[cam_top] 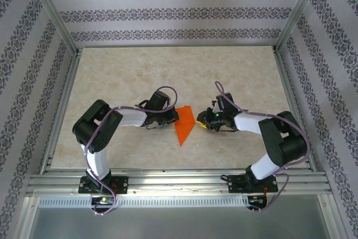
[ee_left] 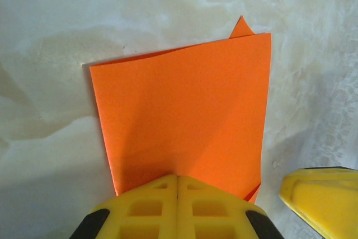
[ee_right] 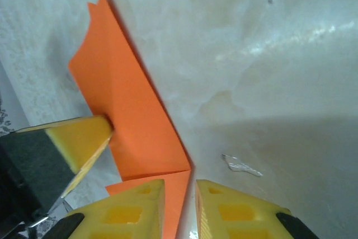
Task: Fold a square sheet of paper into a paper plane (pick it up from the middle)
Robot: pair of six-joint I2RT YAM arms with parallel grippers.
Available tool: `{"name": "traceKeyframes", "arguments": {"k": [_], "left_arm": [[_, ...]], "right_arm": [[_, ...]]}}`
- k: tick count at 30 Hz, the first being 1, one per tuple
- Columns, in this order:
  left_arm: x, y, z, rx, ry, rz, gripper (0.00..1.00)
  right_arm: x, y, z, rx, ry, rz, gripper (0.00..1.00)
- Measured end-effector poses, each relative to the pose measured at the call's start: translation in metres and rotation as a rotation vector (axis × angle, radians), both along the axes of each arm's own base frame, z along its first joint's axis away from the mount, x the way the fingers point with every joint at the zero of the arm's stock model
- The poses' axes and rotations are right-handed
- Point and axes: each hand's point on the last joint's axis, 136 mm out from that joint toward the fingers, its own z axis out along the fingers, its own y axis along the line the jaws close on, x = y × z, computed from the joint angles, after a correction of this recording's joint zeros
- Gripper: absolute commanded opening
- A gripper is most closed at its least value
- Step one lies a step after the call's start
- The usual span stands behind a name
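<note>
Pressure counted most. My shut left end effector [ee_left: 177,186] pinned the thin orange paper [ee_left: 184,116]; my right end effector [ee_right: 180,188], slightly open, was just short of its edge.

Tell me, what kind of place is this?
Probably a robot test booth, not a home: two robot arms are bolted to a metal frame rail, patterned walls close in a marble-look table, and orange paper lies on it.

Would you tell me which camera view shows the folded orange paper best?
The left wrist view: the folded orange paper lies nearly whole and large, creases visible. The top external view shows it whole but small; the right wrist view shows it obliquely, partly cut off.
</note>
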Motion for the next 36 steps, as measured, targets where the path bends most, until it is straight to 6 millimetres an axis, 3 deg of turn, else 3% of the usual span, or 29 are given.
{"name": "traceKeyframes", "arguments": {"k": [11, 36], "left_arm": [[0.000, -0.001, 0.000, -0.005, -0.002, -0.003, 0.00], [-0.004, -0.004, 0.001, -0.021, 0.007, -0.027, 0.00]], "right_arm": [[-0.017, 0.018, -0.007, -0.004, 0.044, 0.062, 0.22], [0.002, 0.032, 0.003, 0.011, 0.021, 0.075, 0.25]]}}
